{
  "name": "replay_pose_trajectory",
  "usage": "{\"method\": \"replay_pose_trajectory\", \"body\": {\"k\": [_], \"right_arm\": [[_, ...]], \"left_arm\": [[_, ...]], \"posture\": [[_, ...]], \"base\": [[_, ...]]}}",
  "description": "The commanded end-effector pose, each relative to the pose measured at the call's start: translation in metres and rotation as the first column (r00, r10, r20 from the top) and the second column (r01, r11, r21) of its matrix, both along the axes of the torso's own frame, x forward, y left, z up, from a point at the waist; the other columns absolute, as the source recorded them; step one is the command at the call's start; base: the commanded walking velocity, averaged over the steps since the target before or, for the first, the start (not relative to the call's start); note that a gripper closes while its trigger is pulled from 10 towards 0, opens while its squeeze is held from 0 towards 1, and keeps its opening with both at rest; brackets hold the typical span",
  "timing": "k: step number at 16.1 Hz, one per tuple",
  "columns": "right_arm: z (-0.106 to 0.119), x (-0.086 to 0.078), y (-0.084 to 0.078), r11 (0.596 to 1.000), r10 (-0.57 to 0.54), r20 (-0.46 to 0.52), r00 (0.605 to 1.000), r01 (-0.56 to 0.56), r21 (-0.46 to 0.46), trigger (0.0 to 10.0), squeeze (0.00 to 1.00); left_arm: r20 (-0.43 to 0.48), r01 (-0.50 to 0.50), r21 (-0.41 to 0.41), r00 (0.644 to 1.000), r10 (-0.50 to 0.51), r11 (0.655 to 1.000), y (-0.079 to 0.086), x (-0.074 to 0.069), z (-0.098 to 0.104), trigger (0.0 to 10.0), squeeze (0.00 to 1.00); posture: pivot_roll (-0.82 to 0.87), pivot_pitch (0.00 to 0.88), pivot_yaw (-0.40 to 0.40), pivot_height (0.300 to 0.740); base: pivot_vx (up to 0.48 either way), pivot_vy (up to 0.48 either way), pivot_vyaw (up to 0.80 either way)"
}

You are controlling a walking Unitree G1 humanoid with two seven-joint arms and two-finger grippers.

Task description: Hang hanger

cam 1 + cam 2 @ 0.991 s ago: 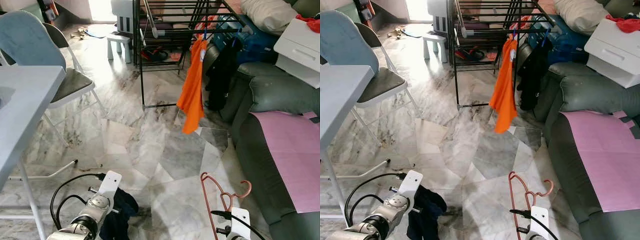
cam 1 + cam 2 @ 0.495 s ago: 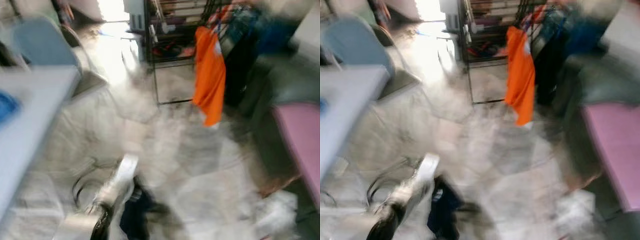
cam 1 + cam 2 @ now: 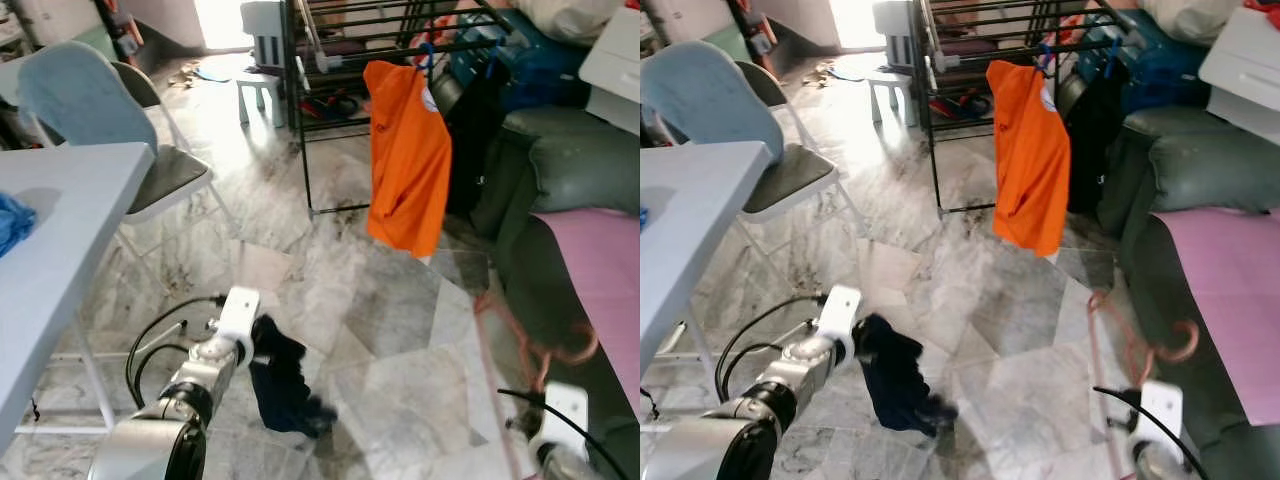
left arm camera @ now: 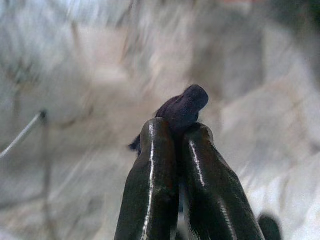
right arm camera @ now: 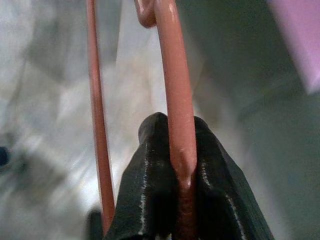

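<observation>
Hanger in hand, rack not yet reached

The pink hanger is pinched between the clenched fingers of the right gripper, held low at the robot's right beside the grey sofa, its hook up and well apart from the black drying rack. The left gripper is clamped on a dark garment that dangles over the marble floor. An orange shirt already hangs on the rack. Judging by this, the pickup is done; the approach and hooking onto a rail remain.
</observation>
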State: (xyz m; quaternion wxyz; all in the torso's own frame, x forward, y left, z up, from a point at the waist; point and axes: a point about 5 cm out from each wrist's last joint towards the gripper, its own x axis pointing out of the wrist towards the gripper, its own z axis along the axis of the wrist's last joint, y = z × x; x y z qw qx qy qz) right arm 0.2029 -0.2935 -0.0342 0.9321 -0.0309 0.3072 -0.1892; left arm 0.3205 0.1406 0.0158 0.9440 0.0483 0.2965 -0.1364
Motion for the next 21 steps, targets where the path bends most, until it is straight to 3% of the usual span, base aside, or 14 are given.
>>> {"method": "replay_pose_trajectory", "body": {"k": [1,2,3,5,7,8,9,11,14,16,21], "right_arm": [[0.019,0.017,0.001,0.994,0.079,0.117,0.990,-0.069,-0.090,10.0,0.00],[0.042,0.029,0.009,0.972,0.192,0.186,0.964,-0.161,-0.169,10.0,0.00],[0.057,0.032,0.015,0.963,0.228,0.233,0.945,-0.184,-0.195,10.0,0.00],[0.080,0.026,0.026,0.948,0.258,0.312,0.915,-0.177,-0.265,10.0,0.00],[0.090,0.014,0.039,0.933,0.279,0.333,0.901,-0.172,-0.317,10.0,0.00],[0.094,0.007,0.043,0.941,0.250,0.327,0.911,-0.148,-0.305,10.0,0.00],[0.096,0.000,0.047,0.952,0.214,0.322,0.922,-0.124,-0.279,10.0,0.00],[0.092,-0.009,0.056,0.967,0.157,0.308,0.938,-0.083,-0.239,10.0,0.00],[0.093,-0.002,0.070,0.966,0.179,0.286,0.941,-0.113,-0.234,10.0,0.00],[0.096,0.002,0.074,0.965,0.190,0.292,0.937,-0.125,-0.229,10.0,0.00],[0.099,0.009,0.079,0.961,0.216,0.285,0.934,-0.152,-0.230,10.0,0.00]], "left_arm": [[0.152,0.054,-0.029,0.987,-0.049,0.998,-0.008,0.022,0.030,10.0,0.00],[0.276,0.128,-0.069,0.956,-0.105,0.989,-0.011,0.035,0.056,10.0,0.00],[0.334,0.183,-0.095,0.932,-0.142,0.979,-0.011,0.039,0.068,10.0,0.00],[0.441,0.291,-0.092,0.869,-0.223,0.952,-0.014,0.037,0.084,10.0,0.00],[0.544,0.285,-0.056,0.812,-0.210,0.957,-0.013,0.033,0.094,10.0,0.00],[0.572,0.245,-0.053,0.802,-0.172,0.968,-0.009,0.032,0.096,10.0,0.00],[0.578,0.214,-0.051,0.803,-0.146,0.976,-0.005,0.031,0.095,10.0,0.00],[0.535,0.143,-0.056,0.840,-0.091,0.988,0.000,0.023,0.078,10.0,0.00],[0.514,0.154,-0.031,0.850,-0.117,0.988,-0.009,0.015,0.066,10.0,0.00],[0.513,0.167,-0.026,0.848,-0.131,0.986,-0.015,0.015,0.066,10.0,0.00],[0.514,0.181,-0.018,0.845,-0.146,0.983,-0.027,0.023,0.073,10.0,0.00]], "posture": [[-0.03,0.000,0.003,0.740],[-0.01,0.000,-0.016,0.740],[-0.01,0.000,-0.017,0.740],[0.00,0.000,-0.021,0.740],[-0.01,0.000,-0.017,0.740],[-0.01,0.000,-0.013,0.740],[-0.02,0.000,-0.011,0.740],[-0.03,0.000,-0.007,0.740],[-0.03,0.000,0.006,0.740],[-0.04,0.000,0.012,0.740],[-0.05,0.000,0.029,0.740]], "base": [[0.000,0.000,0.00],[0.000,0.000,0.00],[0.000,0.000,0.00],[0.000,0.000,0.00],[0.000,0.000,0.00],[0.000,0.000,0.00],[0.000,0.000,0.00],[0.000,0.000,0.00],[0.000,0.000,0.00],[0.000,0.000,0.00],[0.000,0.000,0.80]]}}
